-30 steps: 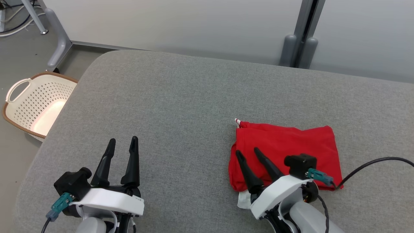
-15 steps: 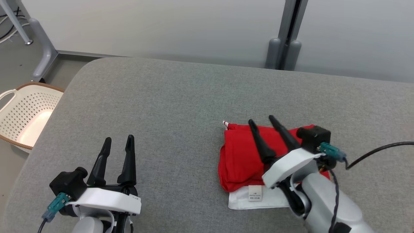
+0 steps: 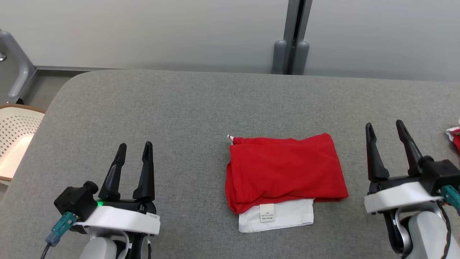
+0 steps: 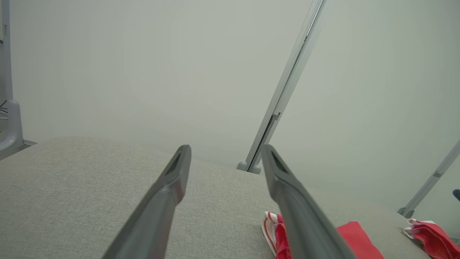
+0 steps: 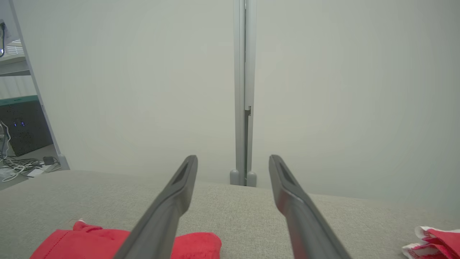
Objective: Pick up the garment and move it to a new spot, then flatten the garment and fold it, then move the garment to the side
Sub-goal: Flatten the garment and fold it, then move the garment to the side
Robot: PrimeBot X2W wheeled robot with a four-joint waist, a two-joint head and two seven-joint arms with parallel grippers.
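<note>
Grey tabletop (image 3: 179, 108) carries the folded red garment (image 3: 285, 172) mid-frame; our left tool (image 3: 136, 145) and right tool (image 3: 384, 124) flank it, fingers spread, holding nothing.

left gripper (image 3: 135, 145): low at the left of the head view, its two dark fingers (image 3: 145, 172) pointing up and away, jaws apart, unloaded. left wrist housing (image 3: 118, 221), white, sits level behind them, with a black camera block (image 3: 75, 201) on its outer side. right gripper (image 3: 383, 124): low at the right, fingers likewise pointing up, jaws spread wide, unloaded. right wrist housing (image 3: 399, 196) tilts slightly, on a pale forearm (image 3: 426, 230). the two grippers sit well apart, the right a little further forward.
</note>
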